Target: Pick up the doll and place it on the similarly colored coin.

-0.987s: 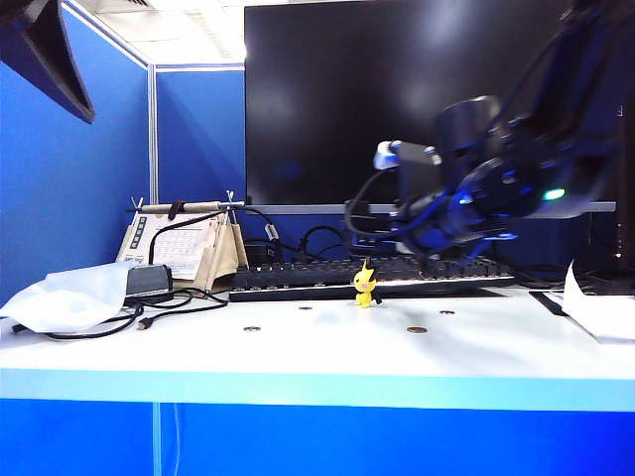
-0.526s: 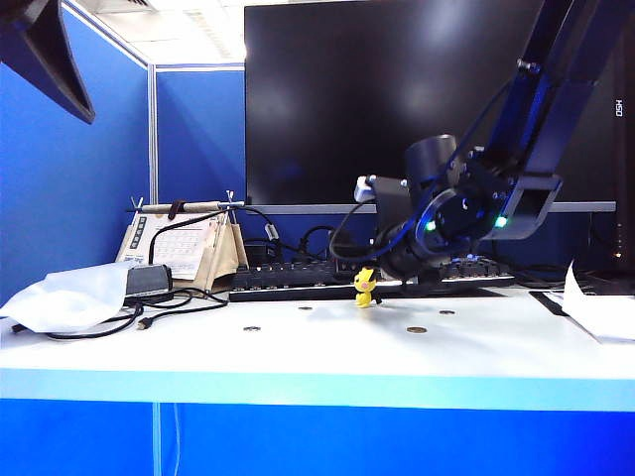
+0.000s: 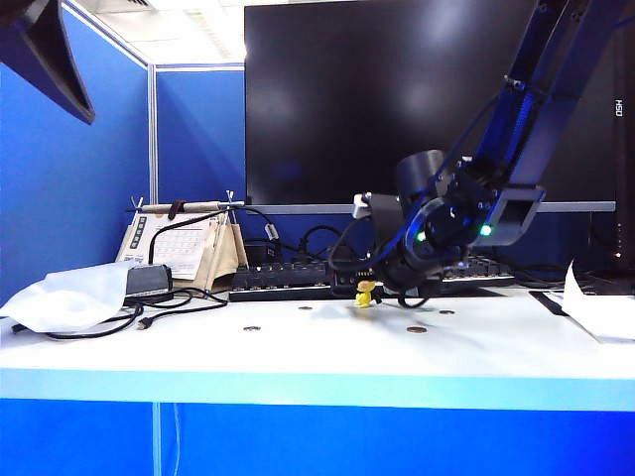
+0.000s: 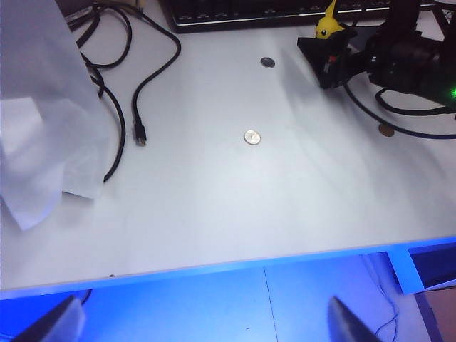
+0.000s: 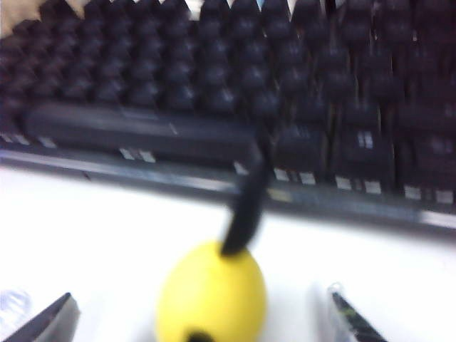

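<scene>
Both claws gape: right claw [image 5: 199,313] astride the doll [image 5: 211,293], left claw [image 4: 203,320] empty; legible writing: "HSO" on the dark post.

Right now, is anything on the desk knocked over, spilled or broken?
Nothing stands out. The doll stands upright in front of the keyboard, between the right gripper's open fingers. The coins lie flat on the table. The left gripper hangs open past the table's near edge.

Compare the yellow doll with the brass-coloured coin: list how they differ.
The doll stands upright by the keyboard, bright yellow with black tips; the coin lies flat, duller golden-brown. The doll sits between the open right hand's fingers; the coin lies clear of it. The left hand hangs off the table's edge. Both share a yellowish hue and rest on the table.
</scene>
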